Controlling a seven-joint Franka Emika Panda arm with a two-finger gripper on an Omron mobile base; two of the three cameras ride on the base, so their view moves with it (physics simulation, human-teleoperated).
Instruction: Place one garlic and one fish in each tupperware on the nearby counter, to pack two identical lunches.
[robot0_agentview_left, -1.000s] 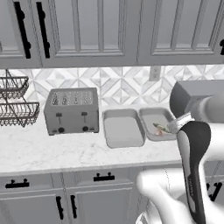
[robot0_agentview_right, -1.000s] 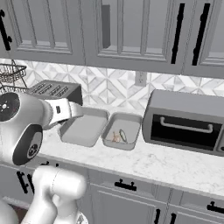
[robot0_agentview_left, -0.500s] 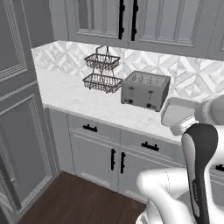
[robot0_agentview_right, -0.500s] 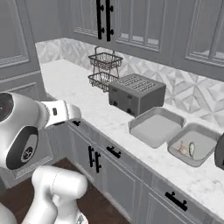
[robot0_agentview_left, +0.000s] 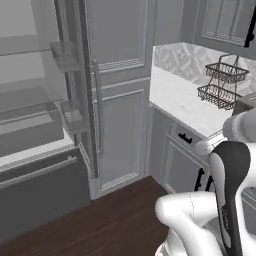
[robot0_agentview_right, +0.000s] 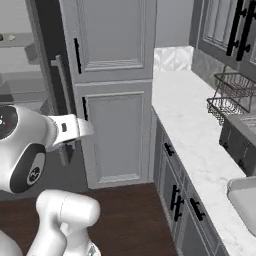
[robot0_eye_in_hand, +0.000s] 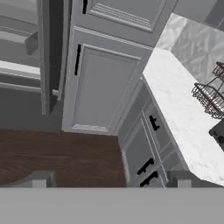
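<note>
we see arm raised, hand aimed down at dark wood floor beside tall cabinet. gripper released, jaws wide apart, nothing between them. counter runs off to gripper's right. tupperware corner on counter at right base view's edge, well apart from gripper. wire basket stands on counter.

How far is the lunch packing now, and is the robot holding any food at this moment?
Nothing packed can be confirmed. The gripper is open and holds nothing. It faces the wood floor beside an open fridge, away from the counter. One tupperware corner shows, contents hidden. The garlic and fish packing looks unfinished.
</note>
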